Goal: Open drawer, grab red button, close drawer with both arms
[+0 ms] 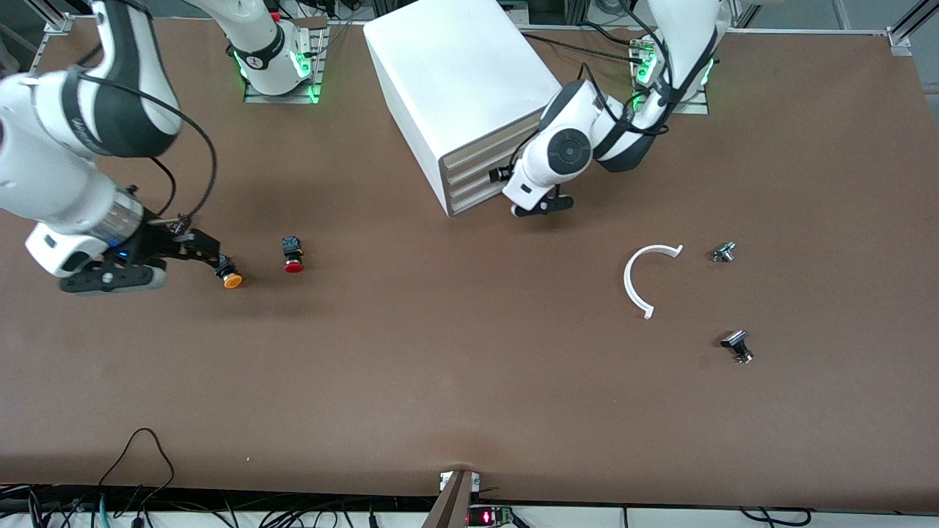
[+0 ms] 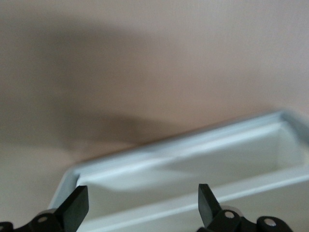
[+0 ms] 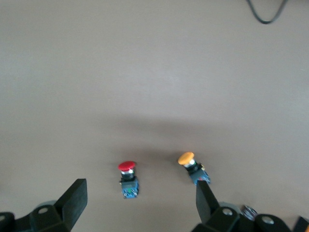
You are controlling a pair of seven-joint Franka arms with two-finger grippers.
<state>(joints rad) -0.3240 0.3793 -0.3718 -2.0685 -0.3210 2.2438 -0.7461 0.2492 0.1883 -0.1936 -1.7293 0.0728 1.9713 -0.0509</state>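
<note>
A robotics laboratory is indicated. Two large white jointed robot arms (image 1: 81, 139) (image 1: 587, 139) are bolted to metal base plates (image 1: 282, 92) lit by green indicator lights, at the edge of a wide brown matte table (image 1: 469, 381). Aluminium framing profiles (image 1: 51, 22) are seen at the table's corners, and loose black cables (image 1: 139, 469) (some trailing onto the table) are gathered along the edge nearest the front camera, beside a small electronic unit with a red light (image 1: 486, 516).

On the brown surface (image 1: 469, 381), a white arc (image 1: 645, 277) lies toward the left arm's end, a small metal part (image 1: 724, 251) beside it, a black part (image 1: 737, 345) nearer the front camera than the arc, an orange button (image 1: 232, 278) well apart toward the right arm's end.
</note>
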